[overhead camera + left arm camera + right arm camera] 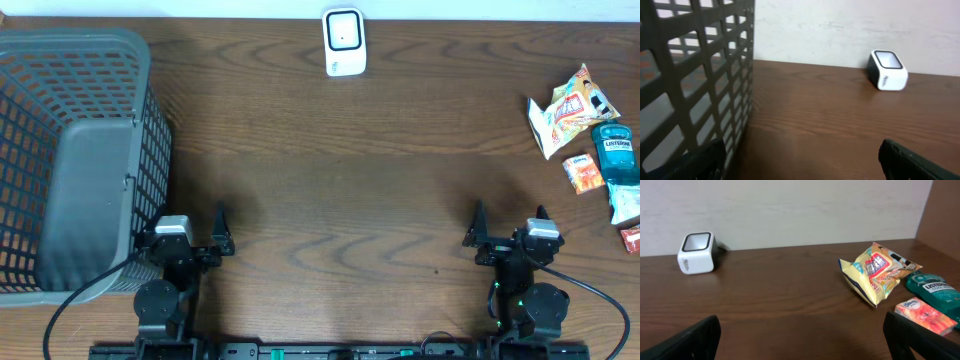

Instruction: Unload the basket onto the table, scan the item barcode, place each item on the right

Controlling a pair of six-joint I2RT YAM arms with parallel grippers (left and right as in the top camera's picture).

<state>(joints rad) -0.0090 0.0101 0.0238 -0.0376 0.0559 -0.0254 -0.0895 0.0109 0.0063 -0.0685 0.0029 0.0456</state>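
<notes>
A white barcode scanner (pixel 344 42) stands at the far middle of the table, also seen as the scanner (pixel 887 70) and the scanner (pixel 697 253). Items lie at the far right: a yellow snack bag (pixel 567 108) (pixel 878 272), a teal Listerine bottle (pixel 616 153) (pixel 935 287), and a small orange packet (pixel 582 173) (pixel 924 315). My left gripper (pixel 205 228) (pixel 800 160) sits open near the front left, with nothing between its fingers. Open and empty too, my right gripper (pixel 510 222) (pixel 802 340) rests near the front right, well short of the items.
A large grey mesh basket (pixel 75 160) fills the left side, its wall (pixel 690 80) close beside my left gripper. Two more small packets (pixel 627 205) lie at the right edge. A pale wall runs behind the table.
</notes>
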